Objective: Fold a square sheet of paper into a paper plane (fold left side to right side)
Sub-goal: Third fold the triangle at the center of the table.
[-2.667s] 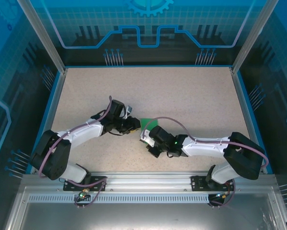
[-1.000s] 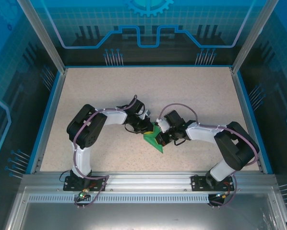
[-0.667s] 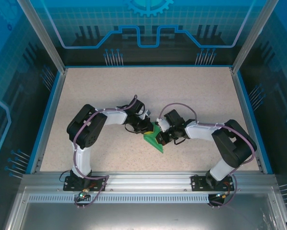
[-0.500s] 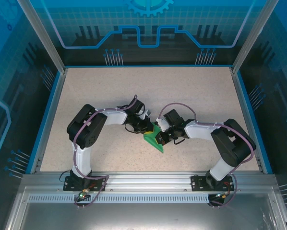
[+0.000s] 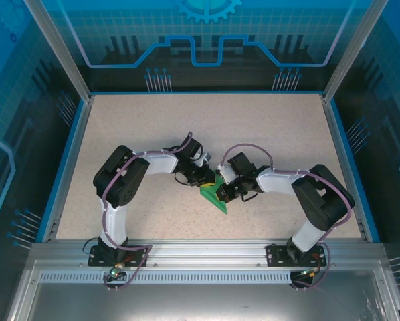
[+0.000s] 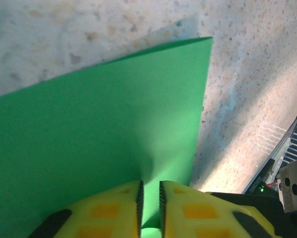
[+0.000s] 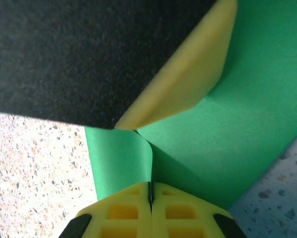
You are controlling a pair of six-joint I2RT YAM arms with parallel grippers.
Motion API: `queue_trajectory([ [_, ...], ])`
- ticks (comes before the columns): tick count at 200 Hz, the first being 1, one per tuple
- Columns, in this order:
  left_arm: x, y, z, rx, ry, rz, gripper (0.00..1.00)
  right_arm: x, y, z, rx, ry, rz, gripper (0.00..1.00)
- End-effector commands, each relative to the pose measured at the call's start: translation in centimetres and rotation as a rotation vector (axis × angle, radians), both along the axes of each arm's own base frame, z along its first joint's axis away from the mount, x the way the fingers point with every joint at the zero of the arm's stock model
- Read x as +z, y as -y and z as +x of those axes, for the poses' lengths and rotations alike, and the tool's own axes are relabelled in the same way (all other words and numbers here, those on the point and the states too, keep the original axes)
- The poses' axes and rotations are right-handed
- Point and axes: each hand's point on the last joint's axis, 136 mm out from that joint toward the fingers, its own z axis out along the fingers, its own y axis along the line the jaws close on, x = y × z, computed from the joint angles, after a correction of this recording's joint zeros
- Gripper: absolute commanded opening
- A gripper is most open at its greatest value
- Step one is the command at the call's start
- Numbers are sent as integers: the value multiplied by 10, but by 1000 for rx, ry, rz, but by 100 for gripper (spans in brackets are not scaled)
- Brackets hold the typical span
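The square sheet of paper (image 5: 215, 195) lies mid-counter (image 5: 253, 127) between both arms, its long axis toward the near edge. The right end effector (image 7: 150, 192) is clamped on a raised fold; the left end effector (image 6: 149, 198) — fingers barely parted at the sheet's left edge — may or may not grip it.

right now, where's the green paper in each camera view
top external: green sheet near the middle of the table, a little toward the near edge.
left wrist: green sheet across the left and centre.
right wrist: green sheet on the right side and lower middle.
shared landmark: speckled tabletop beside it.
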Motion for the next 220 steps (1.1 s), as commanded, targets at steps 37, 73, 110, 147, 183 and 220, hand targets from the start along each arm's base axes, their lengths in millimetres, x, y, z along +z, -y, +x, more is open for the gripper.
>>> queue_trajectory([
  [37, 36, -20, 19, 9, 82, 82, 31, -29, 27, -25, -56, -142, -118, 0],
  [73, 66, -41, 22, 63, 177, 110, 24, -27, 27, -23, -53, -135, -127, 0],
  [110, 68, -32, -16, 36, 147, 38, 17, -26, 26, -23, -47, -134, -125, 0],
  [147, 43, -11, -41, 14, 59, -5, 13, -26, 26, -22, -46, -135, -127, 0],
  [183, 26, -2, -47, 9, 27, -6, 12, -28, 27, -24, -44, -138, -143, 0],
  [220, 6, -4, -51, 10, 0, 35, 12, -28, 26, -24, -39, -137, -146, 0],
])
